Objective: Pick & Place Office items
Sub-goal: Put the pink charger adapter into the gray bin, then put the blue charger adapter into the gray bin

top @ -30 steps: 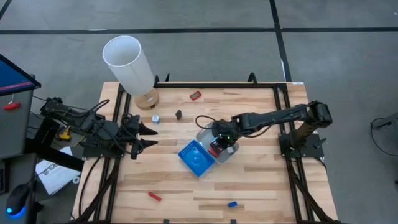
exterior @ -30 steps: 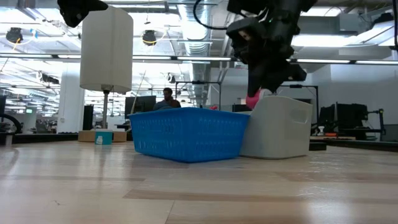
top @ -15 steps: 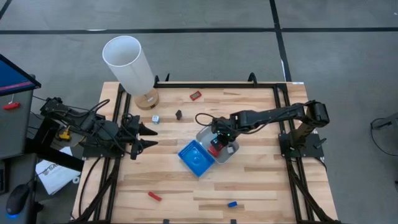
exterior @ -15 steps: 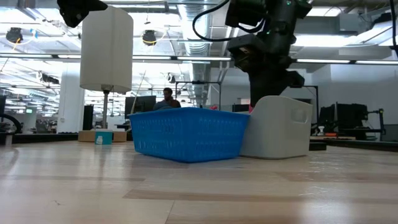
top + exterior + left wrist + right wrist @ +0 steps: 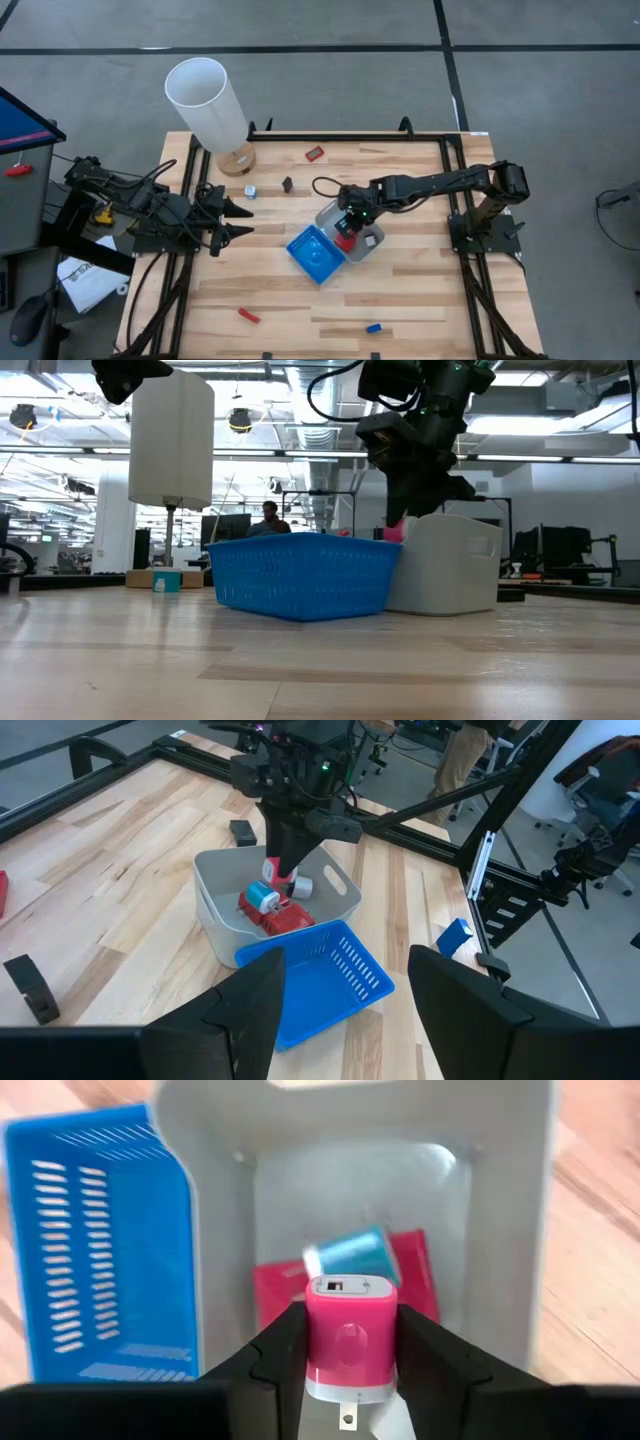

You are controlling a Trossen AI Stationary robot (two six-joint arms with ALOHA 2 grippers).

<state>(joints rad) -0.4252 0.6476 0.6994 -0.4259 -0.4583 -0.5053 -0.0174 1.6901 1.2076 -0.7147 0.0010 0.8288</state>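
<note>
My right gripper [image 5: 350, 1350] hangs over the clear-grey tray [image 5: 368, 243], shut on a pink blocky office item [image 5: 350, 1335]. Inside the tray lie a red piece [image 5: 285, 917], a blue-and-white roll [image 5: 262, 898] and a small grey piece [image 5: 300, 887]. The blue tray [image 5: 316, 255] stands against the grey one. My left gripper [image 5: 235, 220] waits open at the table's left edge, with nothing between its fingers. Loose items lie on the wood: a red piece [image 5: 314, 153], a black piece [image 5: 287, 184], a pale piece [image 5: 250, 190], a red piece [image 5: 248, 316] and a blue piece [image 5: 373, 328]. My right gripper pinches the pink block between its two fingers, one on each of two opposite sides [image 5: 312, 1340]. The fingers come steeply from above. The block is lifted clear above the things in the grey tray, its port end [image 5: 338, 1287] pointing down and a metal prong [image 5: 345, 1418] toward the wrist.
A tall white cylinder on a wooden base [image 5: 205, 100] stands at the far left corner. A black frame rail [image 5: 350, 138] runs along the table's edges. Bare wood lies near the front and on the right side.
</note>
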